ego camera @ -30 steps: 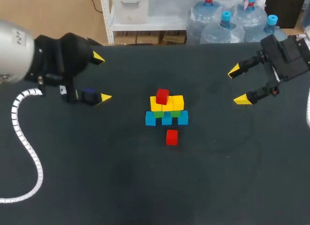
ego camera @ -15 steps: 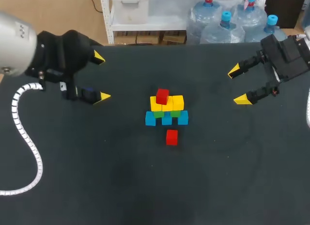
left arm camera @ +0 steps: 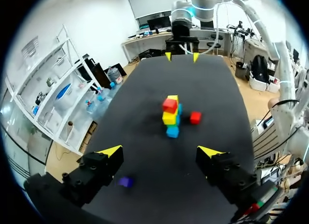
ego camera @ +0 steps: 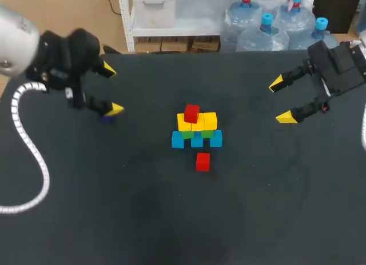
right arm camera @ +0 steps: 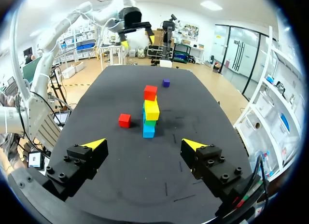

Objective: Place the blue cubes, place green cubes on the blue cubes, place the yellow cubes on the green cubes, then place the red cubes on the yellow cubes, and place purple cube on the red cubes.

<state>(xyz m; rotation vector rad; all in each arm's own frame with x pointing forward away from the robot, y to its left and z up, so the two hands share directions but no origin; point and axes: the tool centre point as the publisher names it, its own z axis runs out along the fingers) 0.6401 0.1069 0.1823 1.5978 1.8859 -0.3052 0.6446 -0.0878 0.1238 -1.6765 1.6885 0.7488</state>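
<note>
On the dark tabletop (ego camera: 86, 208), the left pincer (ego camera: 112, 89) hangs open and empty, a small purple cube (ego camera: 107, 118) lying just beneath one fingertip. In the middle stands a pile of blue, green and yellow cubes (ego camera: 197, 128) topped by one red cube (ego camera: 191, 113), a second red cube (ego camera: 203, 161) loose just before it. The right pincer (ego camera: 281, 99), well apart, gapes open, holding nothing.

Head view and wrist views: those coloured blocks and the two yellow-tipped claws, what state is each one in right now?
left gripper: open, empty.
right gripper: open, empty.
blue cubes: in a row on the table, bottom layer.
green cubes: stacked on the blue.
yellow cubes: stacked on the green.
top red cube: placed on the yellow.
loose red cube: on the table beside the stack, unstacked.
purple cube: loose on the table by the left gripper, not gripped.
</note>
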